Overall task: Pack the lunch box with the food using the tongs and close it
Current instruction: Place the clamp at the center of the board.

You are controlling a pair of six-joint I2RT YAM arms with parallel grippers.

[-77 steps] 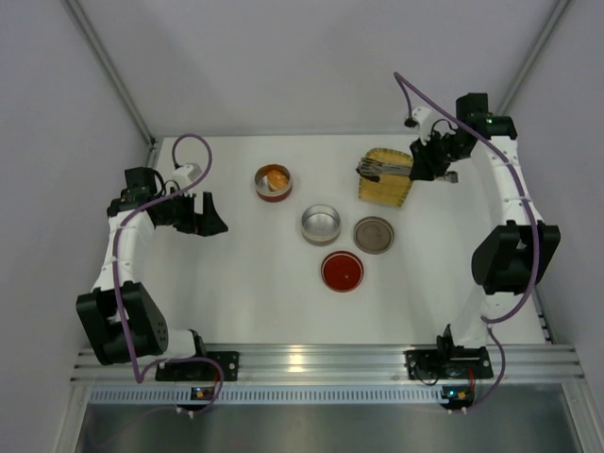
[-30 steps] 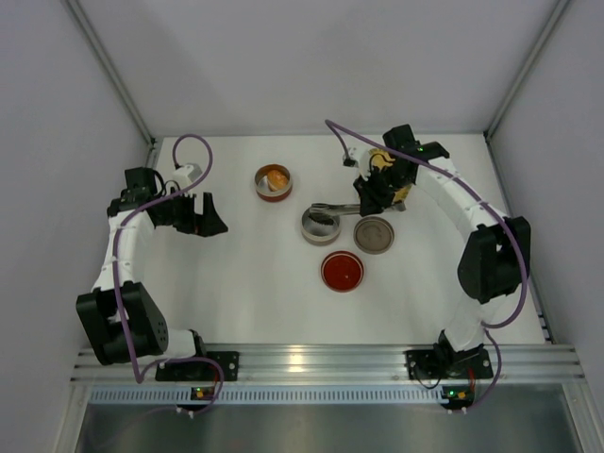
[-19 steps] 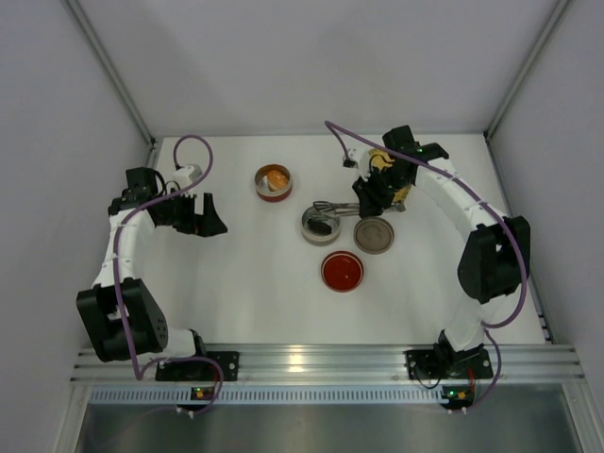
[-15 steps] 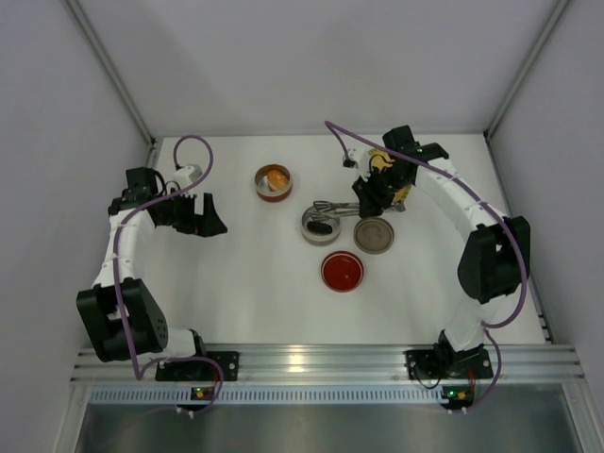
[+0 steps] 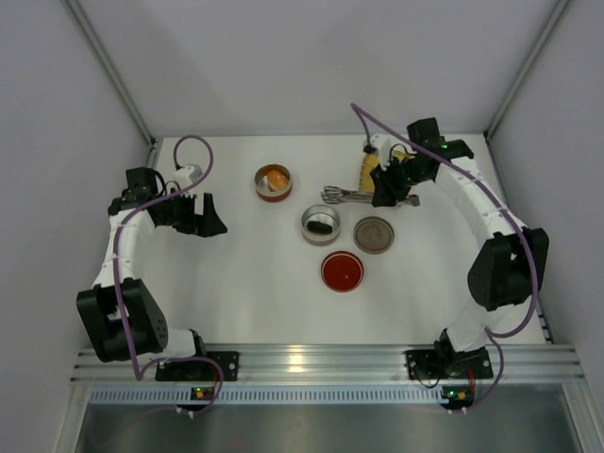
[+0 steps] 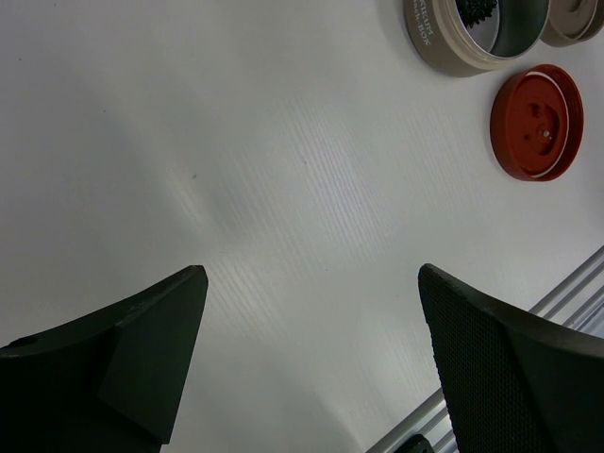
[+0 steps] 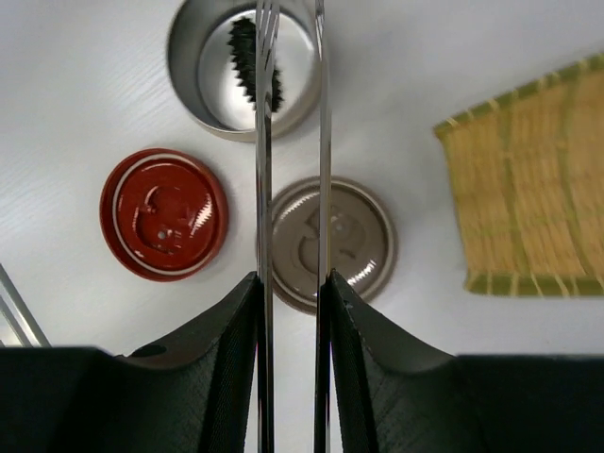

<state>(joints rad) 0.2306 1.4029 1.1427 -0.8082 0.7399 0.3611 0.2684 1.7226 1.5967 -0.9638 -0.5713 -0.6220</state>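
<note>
Tongs are clamped between the right jaws, narrowed around both arms; their tips stand slightly apart. The left jaws gape wide, holding nothing.

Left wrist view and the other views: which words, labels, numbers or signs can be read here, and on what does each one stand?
Silver tin: small dark print on its outer wall, too blurred and cut off to read.
Red lid: only raised marks, no readable text.
Brown lid: only raised marks, no readable text.
No other writing can be read in any view.
</note>
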